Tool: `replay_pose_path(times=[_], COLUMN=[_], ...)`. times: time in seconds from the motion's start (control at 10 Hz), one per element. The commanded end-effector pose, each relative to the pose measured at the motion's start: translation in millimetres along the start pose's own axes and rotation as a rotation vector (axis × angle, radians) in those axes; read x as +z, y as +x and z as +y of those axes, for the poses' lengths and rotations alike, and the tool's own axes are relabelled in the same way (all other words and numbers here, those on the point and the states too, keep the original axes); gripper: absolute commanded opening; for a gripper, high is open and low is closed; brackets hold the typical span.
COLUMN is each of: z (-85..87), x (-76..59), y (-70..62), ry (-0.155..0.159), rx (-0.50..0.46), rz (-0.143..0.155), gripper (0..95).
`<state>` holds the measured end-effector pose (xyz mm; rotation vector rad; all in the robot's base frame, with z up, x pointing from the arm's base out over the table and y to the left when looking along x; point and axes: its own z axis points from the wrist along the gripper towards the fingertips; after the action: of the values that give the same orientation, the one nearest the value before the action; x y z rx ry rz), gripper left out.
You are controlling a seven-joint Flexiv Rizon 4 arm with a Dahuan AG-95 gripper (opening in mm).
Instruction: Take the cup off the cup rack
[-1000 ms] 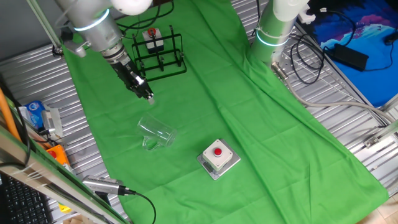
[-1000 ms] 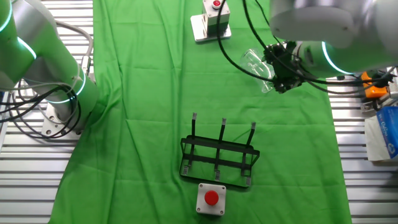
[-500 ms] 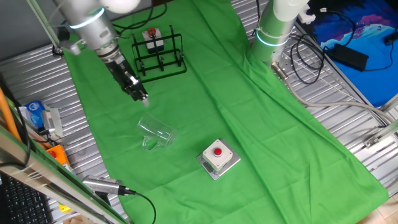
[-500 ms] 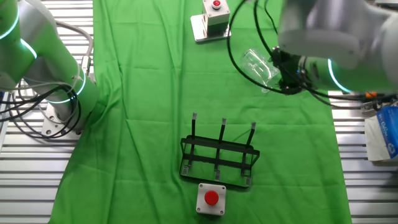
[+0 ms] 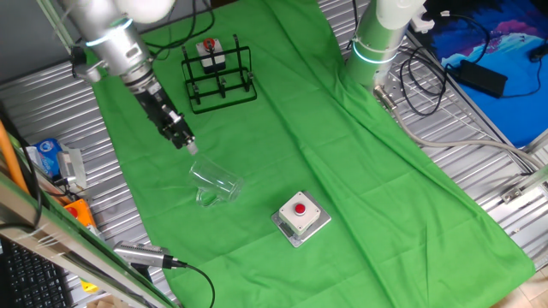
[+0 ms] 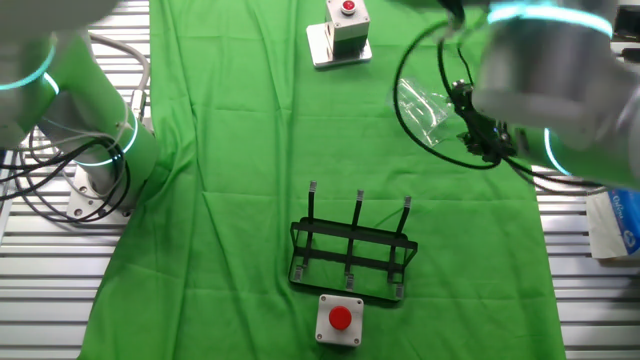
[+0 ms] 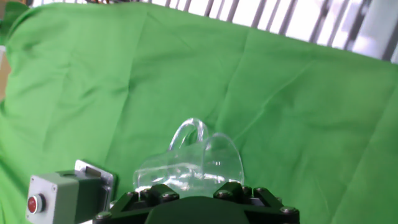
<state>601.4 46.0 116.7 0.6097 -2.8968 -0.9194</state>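
Observation:
The cup (image 5: 214, 184), a clear glass mug, lies on its side on the green cloth, well apart from the cup rack. In the hand view the cup (image 7: 193, 162) is just ahead of the hand, handle upward. The other fixed view shows the cup (image 6: 420, 100) beside the blurred arm. The black wire cup rack (image 5: 220, 73) stands at the back with bare pegs. The rack (image 6: 352, 255) also stands low in the other fixed view. My gripper (image 5: 186, 145) hangs a little above and left of the cup, open and holding nothing.
A grey box with a red button (image 5: 300, 214) sits right of the cup, and shows at the lower left in the hand view (image 7: 56, 196). A second button box (image 5: 208, 53) stands behind the rack. A second arm's base (image 5: 377, 43) is at the back right, and clutter (image 5: 51, 162) lies at the cloth's left edge.
My arm has moved a little down and to the left, still near the cup. The cup has stayed lying on the cloth.

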Motion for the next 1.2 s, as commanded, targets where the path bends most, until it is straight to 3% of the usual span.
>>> replay_pose_path(times=[0.1,0.2,0.6,0.7,0.8,1.0,1.2], z=[3.7,8.8,13.7,13.2,12.4,9.7,4.8], x=[13.1,20.7,33.4,34.1,35.4,38.6,44.2], y=[-5.0,-7.9,-11.7,-11.8,-12.0,-12.4,-10.8], ry=[-0.052,-0.084,-0.091,-0.084,-0.083,-0.081,-0.079], rx=[-0.005,0.009,0.015,0.051,0.078,0.091,0.129], rz=[-0.022,-0.040,-0.052,-0.058,-0.063,-0.070,-0.051], gripper=[57.0,57.0,57.0,19.0,0.0,0.0,0.0])
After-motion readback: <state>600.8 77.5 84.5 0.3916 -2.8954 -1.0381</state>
